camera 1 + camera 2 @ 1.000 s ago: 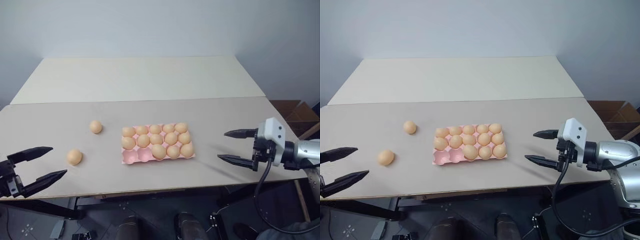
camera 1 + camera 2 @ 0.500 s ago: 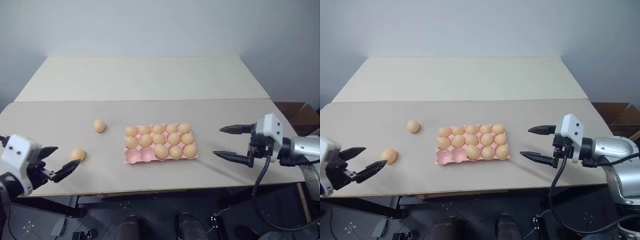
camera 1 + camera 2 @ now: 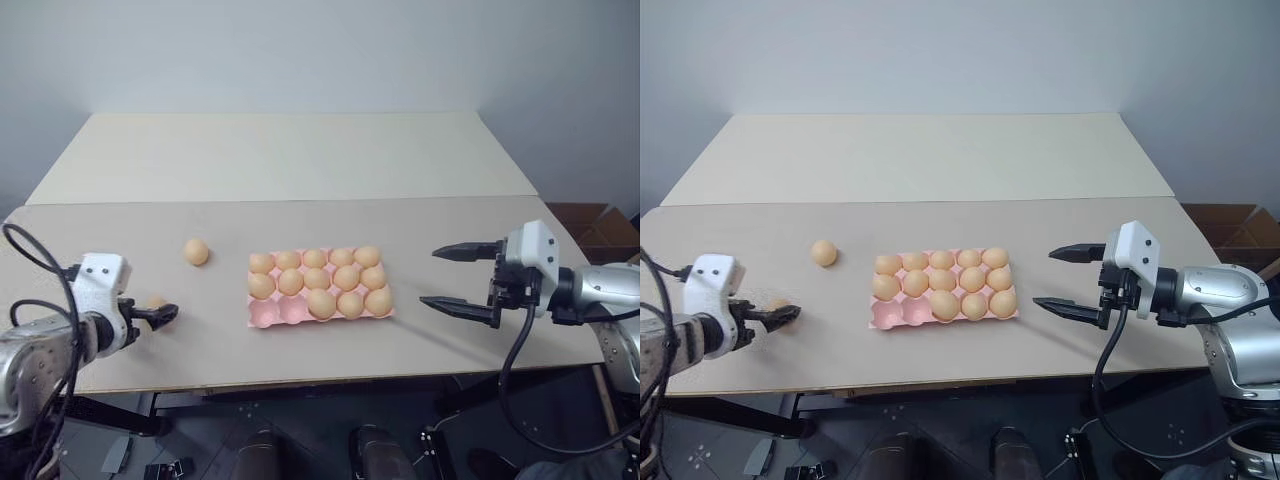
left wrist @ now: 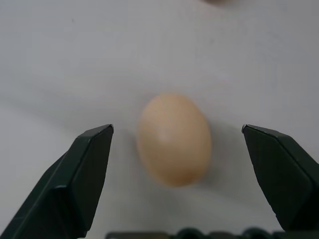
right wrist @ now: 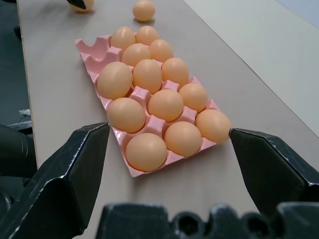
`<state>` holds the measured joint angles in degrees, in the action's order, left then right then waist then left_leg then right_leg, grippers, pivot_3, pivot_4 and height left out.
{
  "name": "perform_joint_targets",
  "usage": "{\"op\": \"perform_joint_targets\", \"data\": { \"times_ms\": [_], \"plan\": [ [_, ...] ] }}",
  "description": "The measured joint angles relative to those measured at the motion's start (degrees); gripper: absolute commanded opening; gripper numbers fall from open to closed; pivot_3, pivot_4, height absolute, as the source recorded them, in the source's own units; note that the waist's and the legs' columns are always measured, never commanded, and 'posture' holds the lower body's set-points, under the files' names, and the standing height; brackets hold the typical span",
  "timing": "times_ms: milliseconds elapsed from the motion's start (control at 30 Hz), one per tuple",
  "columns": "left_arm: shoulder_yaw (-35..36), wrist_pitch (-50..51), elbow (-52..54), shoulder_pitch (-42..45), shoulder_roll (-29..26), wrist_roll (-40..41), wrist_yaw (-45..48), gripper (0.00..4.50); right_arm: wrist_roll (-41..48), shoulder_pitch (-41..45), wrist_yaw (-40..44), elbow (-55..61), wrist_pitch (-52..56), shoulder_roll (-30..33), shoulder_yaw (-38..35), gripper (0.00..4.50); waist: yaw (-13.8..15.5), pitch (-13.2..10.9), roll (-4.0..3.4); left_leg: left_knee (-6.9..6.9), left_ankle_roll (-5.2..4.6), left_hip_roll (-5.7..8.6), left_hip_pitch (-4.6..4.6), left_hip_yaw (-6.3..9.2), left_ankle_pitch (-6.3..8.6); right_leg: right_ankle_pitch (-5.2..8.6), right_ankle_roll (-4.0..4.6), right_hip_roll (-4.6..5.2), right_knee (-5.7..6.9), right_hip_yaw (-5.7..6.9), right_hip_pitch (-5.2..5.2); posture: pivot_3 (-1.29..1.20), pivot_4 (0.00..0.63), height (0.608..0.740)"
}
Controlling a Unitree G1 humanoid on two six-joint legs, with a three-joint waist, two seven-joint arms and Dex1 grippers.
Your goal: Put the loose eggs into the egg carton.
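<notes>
Carton [image 3: 262,317] sits mid-counter [image 3: 300,160] with thirteen eggs seated; two near-left cups are empty. Two loose eggs remain: one [image 3: 196,252] left of the carton, one [image 4: 173,139] further left between the released fingers of the left hand [image 4: 184,174], not gripped. Right hand [image 3: 462,278] hangs released right of the carton, empty. Nothing obstructs either route

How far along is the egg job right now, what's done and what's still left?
Mostly done: thirteen eggs sit in the egg carton, with two cups at its near left end empty. In hand: the left gripper, open, straddles one loose egg on the table without gripping it. Left: that egg and the other loose egg. The right gripper hovers open beside the carton.
</notes>
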<state>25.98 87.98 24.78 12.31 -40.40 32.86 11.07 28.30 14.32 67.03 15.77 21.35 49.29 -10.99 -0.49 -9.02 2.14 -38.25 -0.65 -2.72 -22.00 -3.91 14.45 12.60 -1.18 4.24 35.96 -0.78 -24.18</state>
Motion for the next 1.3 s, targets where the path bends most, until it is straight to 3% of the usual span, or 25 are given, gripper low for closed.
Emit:
{"op": "perform_joint_targets", "data": {
  "times_ms": [200,567,733,900,1067,1300],
  "plan": [
    [-2.1,0.9,-1.8,1.8,0.9,-2.4,-0.5,1.96,0.0,0.0,-1.3,0.3,0.0,0.0,0.0,4.5,-0.2,0.0,0.02,0.0,0.01,-0.01,-0.01,0.08,0.0,0.0,0.0,0.0,0.01,-0.02,-0.03,0.0,0.15,0.74],
    [-5.9,-10.2,5.4,4.6,-4.1,2.2,12.7,1.96,0.2,-2.4,-3.8,2.9,0.0,-0.5,-0.8,4.5,0.3,0.0,0.03,-0.07,0.02,0.06,-0.05,0.03,-0.01,-0.02,-0.03,0.1,-0.01,-0.02,-0.01,0.0,0.15,0.74],
    [-15.4,-16.8,7.2,6.8,-4.8,5.5,21.3,1.96,0.2,-3.4,-5.3,4.2,0.1,-1.6,-0.8,4.5,0.5,0.0,0.03,-0.07,0.01,0.07,-0.09,0.0,-0.01,-0.02,-0.04,0.06,-0.03,-0.01,-0.02,0.0,0.15,0.74],
    [-27.3,-23.0,5.2,9.6,-4.1,2.8,24.9,1.96,0.2,-4.7,-6.9,5.4,0.1,-2.4,-0.8,4.5,0.7,0.0,0.03,-0.1,0.01,0.09,-0.09,0.0,-0.01,-0.03,-0.06,0.05,-0.03,-0.02,0.01,0.0,0.15,0.74],
    [-33.2,-27.3,1.1,13.8,-1.8,0.6,27.4,1.96,0.3,-6.8,-8.4,7.3,0.3,-2.7,-0.9,4.5,0.7,0.0,0.03,-0.15,0.0,0.1,-0.12,0.02,-0.01,-0.04,-0.09,0.04,-0.03,-0.02,-0.01,0.0,0.15,0.74],
    [-36.7,-30.6,-0.7,14.8,-2.2,-1.2,32.0,3.92,1.7,-8.6,-9.4,8.6,0.9,-2.5,-1.5,4.5,0.6,0.0,0.03,-0.15,-0.01,0.09,-0.14,0.04,-0.01,-0.03,-0.11,0.03,-0.04,-0.01,-0.01,0.0,0.15,0.74]
  ]
}}
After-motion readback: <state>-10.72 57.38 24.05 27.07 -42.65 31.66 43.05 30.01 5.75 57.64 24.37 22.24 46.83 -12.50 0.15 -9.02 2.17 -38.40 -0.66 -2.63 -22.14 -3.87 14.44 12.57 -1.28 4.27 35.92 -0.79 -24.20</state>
